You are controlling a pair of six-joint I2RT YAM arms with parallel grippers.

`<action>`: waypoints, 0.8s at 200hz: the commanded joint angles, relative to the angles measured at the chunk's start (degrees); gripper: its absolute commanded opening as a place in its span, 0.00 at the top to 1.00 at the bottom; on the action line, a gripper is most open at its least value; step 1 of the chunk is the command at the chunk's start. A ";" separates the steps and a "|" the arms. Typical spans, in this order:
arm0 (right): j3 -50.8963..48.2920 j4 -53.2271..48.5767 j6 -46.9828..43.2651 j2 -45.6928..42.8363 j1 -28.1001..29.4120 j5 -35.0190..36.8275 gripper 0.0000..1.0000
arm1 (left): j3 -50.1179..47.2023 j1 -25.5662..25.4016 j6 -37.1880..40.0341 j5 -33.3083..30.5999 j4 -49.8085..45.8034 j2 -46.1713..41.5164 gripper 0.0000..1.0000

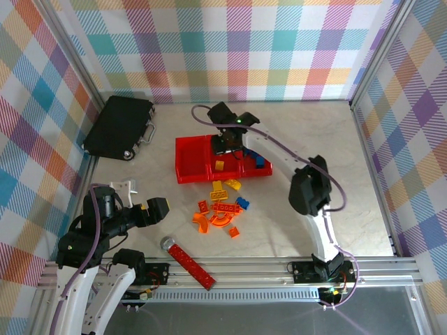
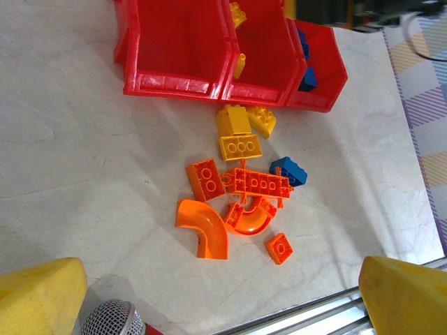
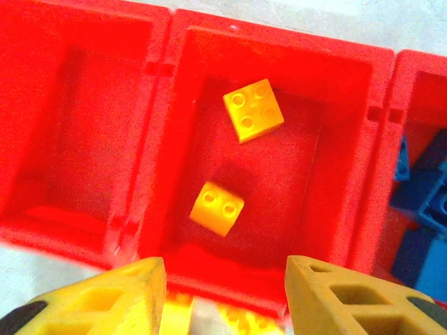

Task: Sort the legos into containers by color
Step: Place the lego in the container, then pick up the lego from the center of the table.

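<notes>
Three joined red containers (image 1: 190,166) stand mid-table. My right gripper (image 3: 223,293) hovers open over the middle bin (image 3: 335,139), nothing between its yellow fingers. Two yellow legos (image 3: 253,109) (image 3: 217,208) lie in that bin, blue legos (image 3: 426,202) fill the right bin, and the left bin (image 3: 77,139) holds nothing I can see. In front of the bins lies a loose pile (image 1: 222,209): an orange arch (image 2: 204,227), an orange plate (image 2: 260,183), a blue brick (image 2: 289,171) and yellow bricks (image 2: 239,146). My left gripper (image 2: 223,307) stays wide open near the front left, short of the pile.
A black case (image 1: 120,127) lies at the back left. A long red bar with a silver round end (image 1: 188,259) rests near the front rail (image 1: 265,266), just below my left gripper. Plaid walls close in the table on three sides.
</notes>
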 commanded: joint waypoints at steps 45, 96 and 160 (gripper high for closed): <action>-27.80 8.98 1.67 -24.06 1.03 -4.82 0.44 | -0.57 -0.51 -0.57 -0.02 0.01 -0.24 0.00; -49.96 17.50 -4.93 -37.39 1.05 -7.50 0.43 | -0.56 -0.49 -0.57 -0.02 0.10 -0.01 0.00; -60.34 24.95 -10.85 -37.48 1.03 -11.15 0.45 | -0.58 -0.49 -0.86 -0.45 -0.25 0.51 0.00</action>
